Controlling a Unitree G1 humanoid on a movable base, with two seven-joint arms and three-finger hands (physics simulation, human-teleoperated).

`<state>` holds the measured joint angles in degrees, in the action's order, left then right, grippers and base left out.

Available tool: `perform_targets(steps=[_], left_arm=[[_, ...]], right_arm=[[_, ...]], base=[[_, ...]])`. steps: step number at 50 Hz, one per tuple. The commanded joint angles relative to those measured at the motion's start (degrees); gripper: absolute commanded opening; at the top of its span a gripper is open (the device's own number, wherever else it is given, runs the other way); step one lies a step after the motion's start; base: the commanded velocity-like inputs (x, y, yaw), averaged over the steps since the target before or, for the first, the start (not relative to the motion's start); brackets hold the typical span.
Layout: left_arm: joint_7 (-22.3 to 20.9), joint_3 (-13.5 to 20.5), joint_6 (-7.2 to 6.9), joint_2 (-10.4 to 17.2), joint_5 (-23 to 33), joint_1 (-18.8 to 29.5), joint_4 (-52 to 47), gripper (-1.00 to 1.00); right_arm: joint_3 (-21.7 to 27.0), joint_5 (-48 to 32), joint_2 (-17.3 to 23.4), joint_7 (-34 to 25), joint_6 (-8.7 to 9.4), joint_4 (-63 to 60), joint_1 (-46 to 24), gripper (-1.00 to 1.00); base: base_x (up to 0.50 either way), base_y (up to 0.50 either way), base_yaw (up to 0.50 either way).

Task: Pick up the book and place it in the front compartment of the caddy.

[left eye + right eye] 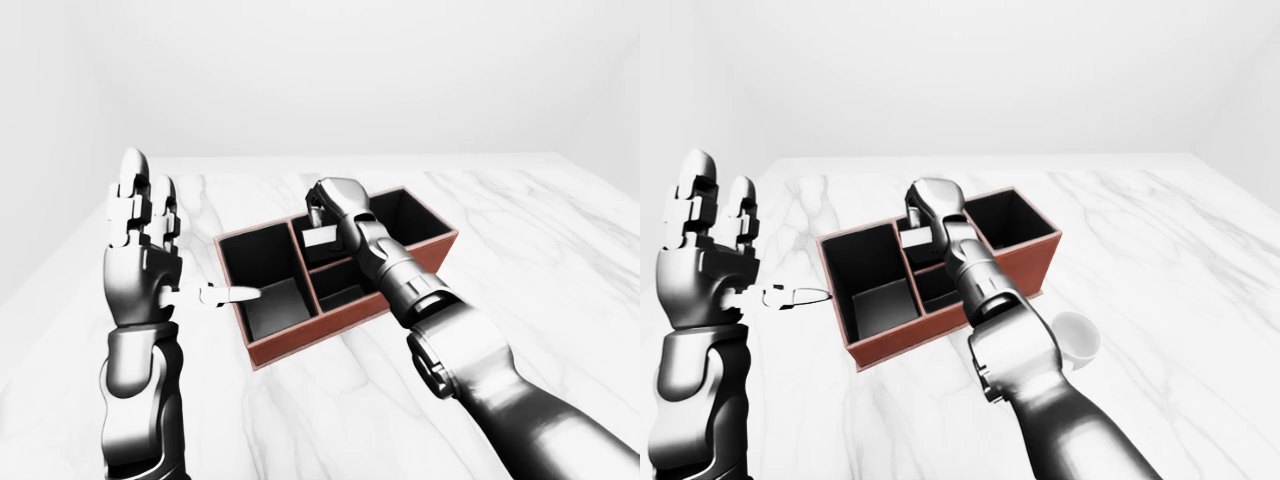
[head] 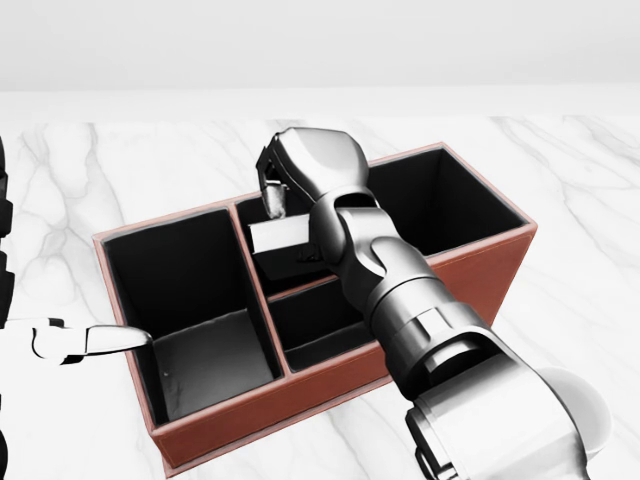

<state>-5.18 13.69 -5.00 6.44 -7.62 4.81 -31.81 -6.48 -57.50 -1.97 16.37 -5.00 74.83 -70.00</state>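
A red-brown caddy (image 2: 300, 396) with black compartments lies on the white marble table (image 2: 120, 170). It has a large bay at the left, two small middle bays and a large bay at the right. My right hand (image 2: 275, 200) is shut on the top edge of a small pale book (image 2: 280, 238). The book hangs upright in the mouth of the upper middle bay, its right part hidden by my hand. My left hand (image 1: 140, 215) is raised open at the left of the caddy, its thumb (image 2: 95, 340) pointing at the caddy's left wall.
A white bowl (image 1: 1076, 336) stands on the table right of my right forearm, below the caddy's right end in the right-eye view. Marble surface stretches all round the caddy. The table's far edge meets a plain pale wall.
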Motion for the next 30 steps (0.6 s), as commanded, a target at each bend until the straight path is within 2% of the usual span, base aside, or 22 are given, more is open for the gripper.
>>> perform_targets(steps=[1, 30], left_arm=[[0.04, 0.26, 0.0, 0.11, -0.3, 0.09, -0.61, 1.0], [0.11, 0.08, 0.0, 0.12, -0.38, 0.14, 0.16, 1.0]], right_arm=[[1.03, -1.76, -0.22, 2.11, 0.0, -0.74, -1.02, -1.0], [1.28, -2.6, 0.18, 5.76, 0.0, -0.57, -2.32, -1.0]], base=[[0.0, 0.0, 0.0], [0.0, 0.0, 0.0]])
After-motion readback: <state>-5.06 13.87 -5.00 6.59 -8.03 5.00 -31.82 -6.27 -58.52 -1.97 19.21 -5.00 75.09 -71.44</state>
